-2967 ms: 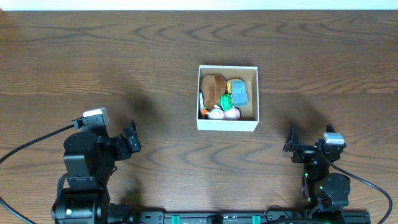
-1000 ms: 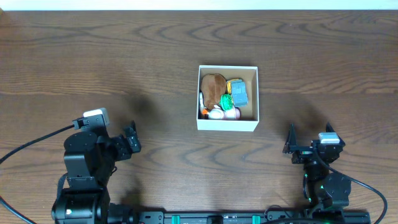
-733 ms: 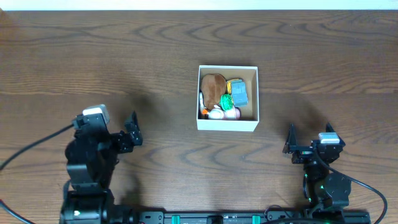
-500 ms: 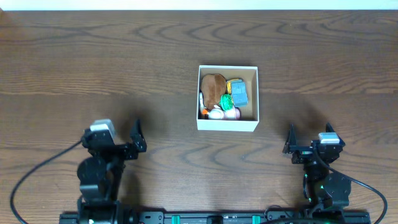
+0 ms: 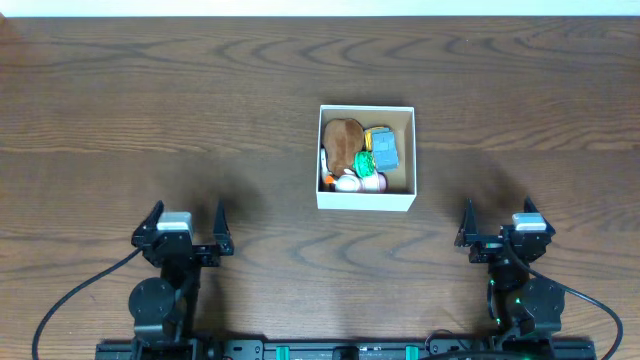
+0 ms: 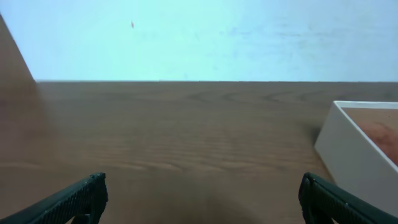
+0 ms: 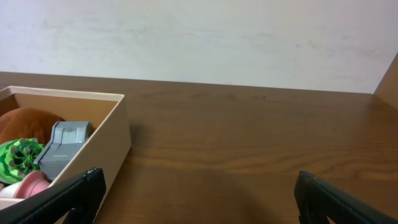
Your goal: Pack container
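Note:
The container (image 5: 366,200) is a white-walled square box with a brown inside at the table's middle. It holds a brown plush (image 5: 343,142), a grey toy (image 5: 385,151), a green toy (image 5: 364,161) and pink and white pieces (image 5: 358,183). It shows at the right edge of the left wrist view (image 6: 360,158) and at the left of the right wrist view (image 7: 99,146), with the grey toy (image 7: 65,146) and green toy (image 7: 17,158) inside. My left gripper (image 5: 187,218) is open and empty at the front left. My right gripper (image 5: 497,215) is open and empty at the front right.
The dark wood table (image 5: 150,110) runs to a pale wall at the back (image 6: 199,37). Both arm bases sit at the front edge, with black cables trailing from them.
My left arm has drawn back and turned to face straight ahead at the front edge. The right arm and the container have not moved.

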`<state>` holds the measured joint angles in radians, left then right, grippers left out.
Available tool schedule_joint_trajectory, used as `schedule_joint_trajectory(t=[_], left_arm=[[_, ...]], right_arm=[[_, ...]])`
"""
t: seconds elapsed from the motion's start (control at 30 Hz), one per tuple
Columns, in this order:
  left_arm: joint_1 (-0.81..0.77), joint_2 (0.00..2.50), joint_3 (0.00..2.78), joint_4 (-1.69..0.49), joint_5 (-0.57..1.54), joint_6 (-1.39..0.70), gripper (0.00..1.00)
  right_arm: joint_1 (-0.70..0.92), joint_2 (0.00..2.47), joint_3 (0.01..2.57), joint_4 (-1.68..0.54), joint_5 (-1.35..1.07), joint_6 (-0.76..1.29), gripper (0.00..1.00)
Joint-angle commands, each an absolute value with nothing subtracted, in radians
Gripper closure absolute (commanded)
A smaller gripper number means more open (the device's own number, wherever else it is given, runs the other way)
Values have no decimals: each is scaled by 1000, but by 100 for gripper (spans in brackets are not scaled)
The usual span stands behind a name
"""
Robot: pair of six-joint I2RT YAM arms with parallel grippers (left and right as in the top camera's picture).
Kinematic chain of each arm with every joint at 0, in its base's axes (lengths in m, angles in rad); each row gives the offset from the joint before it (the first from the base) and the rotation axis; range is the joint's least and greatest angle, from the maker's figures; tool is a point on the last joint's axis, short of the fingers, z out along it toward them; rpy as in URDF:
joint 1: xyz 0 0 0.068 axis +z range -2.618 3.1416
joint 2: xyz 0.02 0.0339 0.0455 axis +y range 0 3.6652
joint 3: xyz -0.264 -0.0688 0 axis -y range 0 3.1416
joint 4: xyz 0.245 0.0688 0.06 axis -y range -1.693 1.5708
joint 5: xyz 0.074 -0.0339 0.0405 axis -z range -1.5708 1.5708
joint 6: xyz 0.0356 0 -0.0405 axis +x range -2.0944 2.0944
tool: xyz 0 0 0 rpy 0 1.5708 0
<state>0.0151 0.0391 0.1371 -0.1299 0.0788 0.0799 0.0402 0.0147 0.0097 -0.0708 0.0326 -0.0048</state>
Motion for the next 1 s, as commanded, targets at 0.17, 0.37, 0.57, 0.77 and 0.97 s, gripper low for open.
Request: schedule_joint_trajectory(t=[0.17, 0.37, 0.57, 0.77, 0.97], left_arm=[[16, 2, 85, -122, 44, 147, 2], [16, 2, 47, -122, 52, 145, 2], [17, 2, 26, -117, 43, 146, 2], [17, 2, 26, -115, 40, 146, 2], [17, 2, 5, -73, 41, 223, 2]], right_arm=[[33, 5, 6, -73, 26, -8, 1], [33, 5, 6, -73, 26, -9, 1], [33, 5, 6, -73, 26, -8, 1], [33, 5, 6, -73, 26, -9, 1], [33, 5, 6, -73, 26, -9, 1]])
